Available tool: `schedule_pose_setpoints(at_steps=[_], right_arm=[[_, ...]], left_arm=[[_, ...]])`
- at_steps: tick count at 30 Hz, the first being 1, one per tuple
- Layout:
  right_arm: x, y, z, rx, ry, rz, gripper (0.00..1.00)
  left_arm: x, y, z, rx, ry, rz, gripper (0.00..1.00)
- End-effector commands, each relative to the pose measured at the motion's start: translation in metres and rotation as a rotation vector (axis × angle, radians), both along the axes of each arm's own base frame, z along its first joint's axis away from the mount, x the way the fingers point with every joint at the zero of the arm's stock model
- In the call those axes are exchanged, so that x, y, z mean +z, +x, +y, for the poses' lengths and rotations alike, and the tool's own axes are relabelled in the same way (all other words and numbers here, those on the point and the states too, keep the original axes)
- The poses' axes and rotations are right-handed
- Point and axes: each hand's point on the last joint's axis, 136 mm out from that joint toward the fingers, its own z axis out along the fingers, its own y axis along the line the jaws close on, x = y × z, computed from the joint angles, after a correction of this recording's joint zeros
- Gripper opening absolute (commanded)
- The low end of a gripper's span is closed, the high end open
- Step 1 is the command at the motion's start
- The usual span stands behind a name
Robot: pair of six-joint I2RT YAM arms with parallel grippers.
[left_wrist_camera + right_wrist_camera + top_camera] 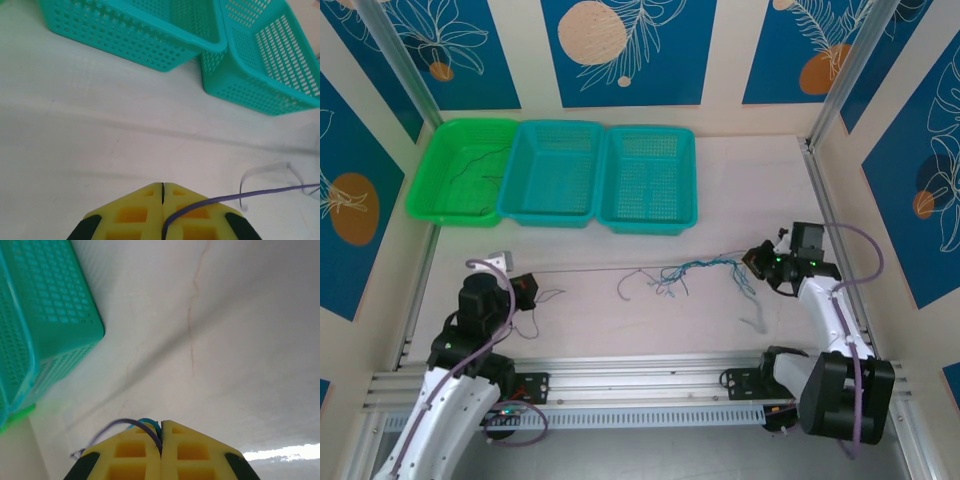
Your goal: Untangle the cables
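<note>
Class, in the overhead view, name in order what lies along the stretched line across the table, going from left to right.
left end effector → taut purple cable → tangle of cables → right end effector

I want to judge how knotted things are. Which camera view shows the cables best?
Top external: the cables stretch between the left gripper and the right gripper, with the blue-teal knot in plain sight. The left wrist view shows one purple strand crossing the shut fingers. The right wrist view shows short purple and teal loops at the fingertips.
</note>
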Motion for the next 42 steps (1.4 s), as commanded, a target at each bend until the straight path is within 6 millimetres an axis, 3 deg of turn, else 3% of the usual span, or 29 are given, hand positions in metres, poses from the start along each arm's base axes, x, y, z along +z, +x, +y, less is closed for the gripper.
schedule_pose_setpoints(at_steps=[1, 3, 6, 8, 11, 13, 16, 19, 25, 28, 33, 37, 42], right_arm=[[0.013, 0.015, 0.029, 0.138, -0.161, -0.126, 0.00], [0.021, 0.014, 0.045, 0.178, -0.202, -0.137, 0.00], [0.043, 0.019, 0.055, 0.202, -0.178, -0.195, 0.00], [0.062, 0.023, 0.061, 0.241, -0.180, -0.256, 0.00], [0.086, 0.024, 0.073, 0.336, -0.187, -0.332, 0.00], [0.104, 0.020, 0.085, 0.410, -0.170, -0.391, 0.00], [0.129, 0.010, 0.104, 0.514, -0.142, -0.485, 0.00], [0.150, 0.001, 0.119, 0.584, -0.139, -0.549, 0.00], [0.180, -0.013, 0.138, 0.689, -0.118, -0.623, 0.00], [0.201, -0.029, 0.150, 0.772, -0.109, -0.676, 0.00], [0.224, -0.048, 0.159, 0.851, -0.126, -0.736, 0.00], [0.237, -0.058, 0.163, 0.880, -0.122, -0.770, 0.00], [0.248, -0.064, 0.167, 0.891, -0.107, -0.803, 0.00]], left_arm=[[-0.007, 0.021, -0.032, -0.105, -0.174, -0.034, 0.01], [-0.028, 0.020, -0.047, -0.153, -0.179, 0.043, 0.08], [-0.044, 0.016, -0.052, -0.176, -0.073, 0.107, 0.38], [-0.039, 0.016, -0.050, -0.163, -0.038, 0.082, 0.53], [-0.013, 0.020, -0.046, -0.158, -0.025, -0.022, 0.67], [0.013, 0.020, -0.056, -0.220, -0.042, -0.126, 0.68], [0.056, 0.010, -0.094, -0.424, -0.071, -0.281, 0.65], [0.075, -0.005, -0.136, -0.623, 0.009, -0.360, 0.64], [0.055, -0.017, -0.203, -0.906, 0.305, -0.438, 0.65], [0.042, -0.011, -0.223, -0.968, 0.457, -0.503, 0.68], [0.024, 0.031, -0.216, -0.836, 0.690, -0.555, 0.70], [0.019, 0.061, -0.202, -0.743, 0.748, -0.531, 0.70], [0.006, 0.073, -0.206, -0.771, 0.744, -0.519, 0.69]])
